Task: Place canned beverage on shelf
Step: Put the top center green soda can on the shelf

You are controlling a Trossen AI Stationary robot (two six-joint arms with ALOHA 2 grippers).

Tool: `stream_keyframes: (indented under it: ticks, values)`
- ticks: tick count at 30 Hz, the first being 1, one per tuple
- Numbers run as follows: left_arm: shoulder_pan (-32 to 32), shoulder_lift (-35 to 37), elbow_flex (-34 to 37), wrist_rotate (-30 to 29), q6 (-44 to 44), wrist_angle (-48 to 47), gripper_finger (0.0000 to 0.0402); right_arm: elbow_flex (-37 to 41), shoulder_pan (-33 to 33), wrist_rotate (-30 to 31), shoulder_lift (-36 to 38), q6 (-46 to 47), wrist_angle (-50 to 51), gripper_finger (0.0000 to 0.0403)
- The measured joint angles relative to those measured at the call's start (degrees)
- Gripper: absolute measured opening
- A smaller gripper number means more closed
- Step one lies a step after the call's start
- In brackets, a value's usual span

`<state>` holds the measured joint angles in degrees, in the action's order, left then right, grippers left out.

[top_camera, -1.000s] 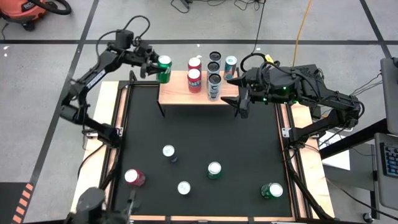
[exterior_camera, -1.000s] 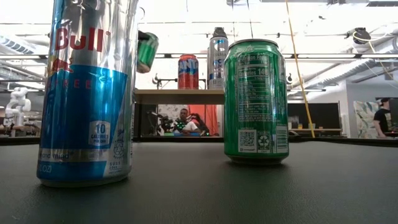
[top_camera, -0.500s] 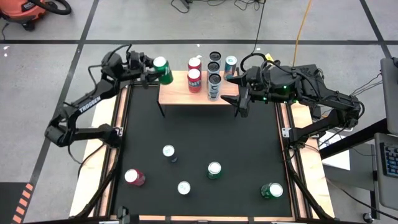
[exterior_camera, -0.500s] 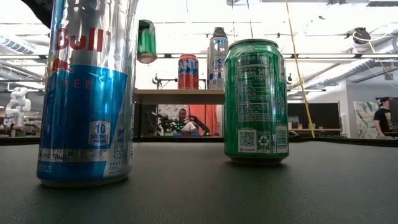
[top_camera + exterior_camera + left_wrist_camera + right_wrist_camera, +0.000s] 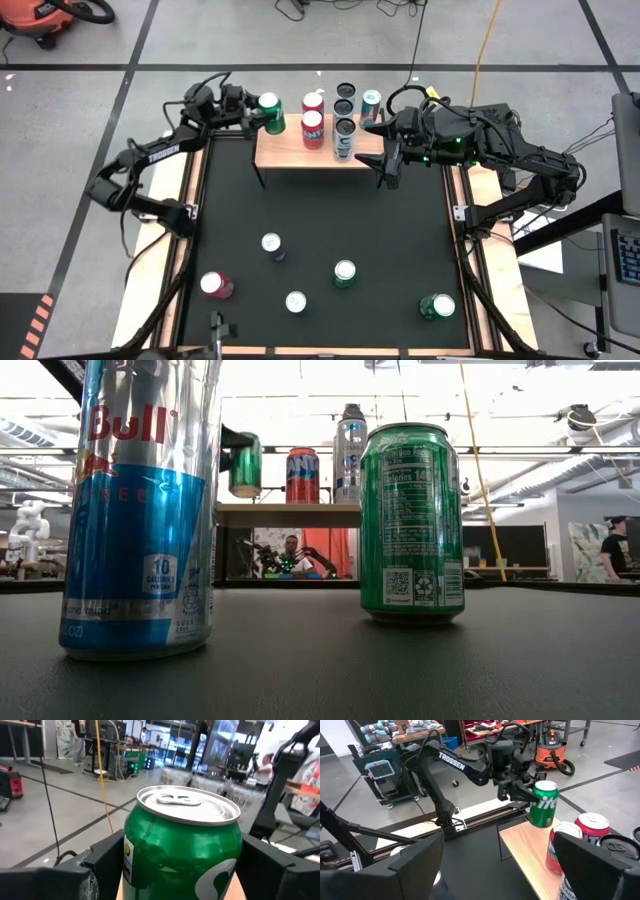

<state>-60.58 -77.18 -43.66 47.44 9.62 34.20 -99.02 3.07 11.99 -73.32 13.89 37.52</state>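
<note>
Green aluminium can [image 5: 270,112] is clamped by its sides in my left claw [image 5: 255,112], upright over the shelf [image 5: 283,147] left end. Thin, smooth wall: I judge it dents and slips easily, so hold mid-body. My right claw [image 5: 385,165] waits spread apart beside the shelf.

Left claw [image 5: 252,112] clamped at far-left edge, right claw [image 5: 385,160] spread — hovering

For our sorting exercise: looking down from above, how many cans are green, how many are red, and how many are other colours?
Green cans: 3
Red cans: 3
Other cans: 6
Total: 12
</note>
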Motion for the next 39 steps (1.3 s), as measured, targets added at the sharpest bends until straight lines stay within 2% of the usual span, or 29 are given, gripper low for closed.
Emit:
stream_keyframes:
  ticks: [8,18,23,29,39]
  values:
    - [-0.2,-5.6,-3.3,3.0,-2.9,1.9,0.0302,0.0,0.0,0.0,0.0,-0.2,0.2,0.0357]
    - [-0.2,-9.6,-3.8,2.7,-9.1,1.0,0.0302,0.0,0.0,0.0,0.0,0.0,0.3,0.0357]
    - [-0.2,-9.9,-3.7,1.5,-13.4,1.1,0.0302,0.0,0.0,0.0,0.0,0.2,0.3,0.0357]
    - [-0.2,-9.9,-3.7,-1.2,-13.2,0.8,0.0302,0.0,0.0,0.3,0.0,0.2,0.3,0.0357]
    - [-0.1,-9.8,-3.8,-1.2,-13.0,-1.5,0.0302,0.0,0.0,1.7,0.0,0.0,0.3,0.0357]
